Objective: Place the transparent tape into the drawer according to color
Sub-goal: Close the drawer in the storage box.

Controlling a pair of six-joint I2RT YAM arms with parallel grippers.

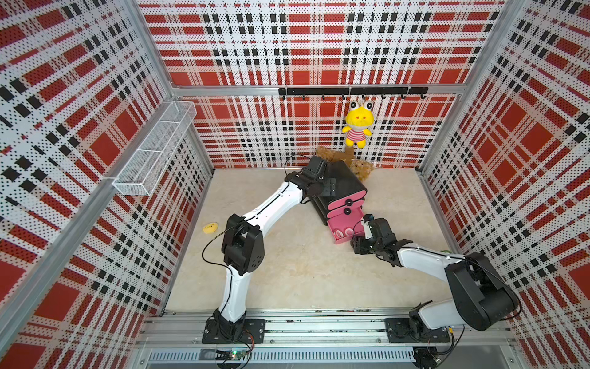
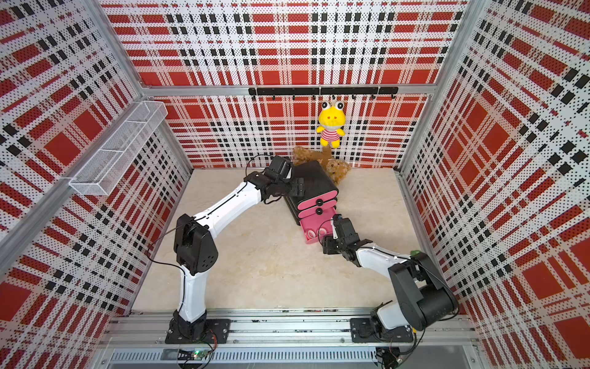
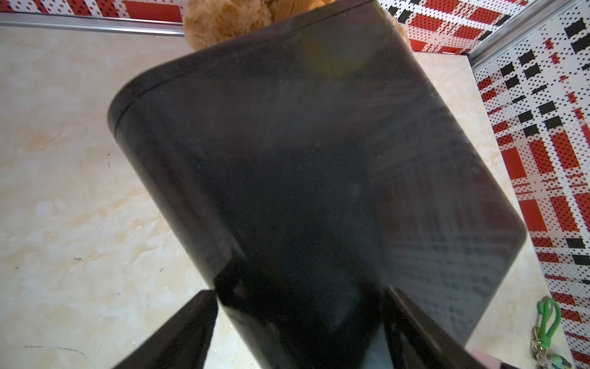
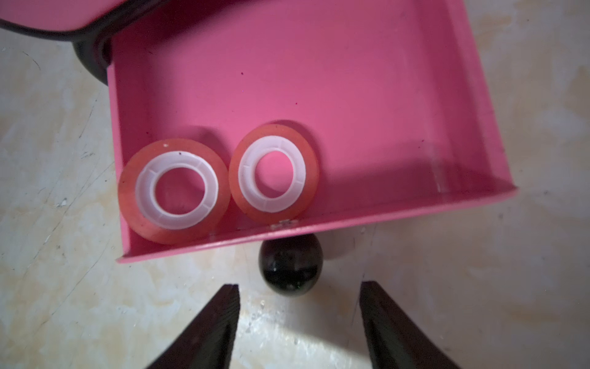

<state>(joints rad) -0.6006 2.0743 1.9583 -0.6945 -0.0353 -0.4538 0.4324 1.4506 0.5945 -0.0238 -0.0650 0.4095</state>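
Judging by the ringless table [image 1: 287, 271], only closing seems left: two red tape rings [image 4: 174, 191] [image 4: 273, 171] lie flat, holes up, no long axis, side by side along the front wall of the open bottom drawer [image 4: 351, 80]. Your right gripper [image 4: 299, 287] hangs spread just short of its knob [image 4: 290, 265]; your left gripper [image 3: 300, 290] straddles the cabinet [image 3: 287, 143], grip unclear.

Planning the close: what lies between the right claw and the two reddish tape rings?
The pulled-out pink drawer's front wall and its round black knob, seen in the right wrist view.
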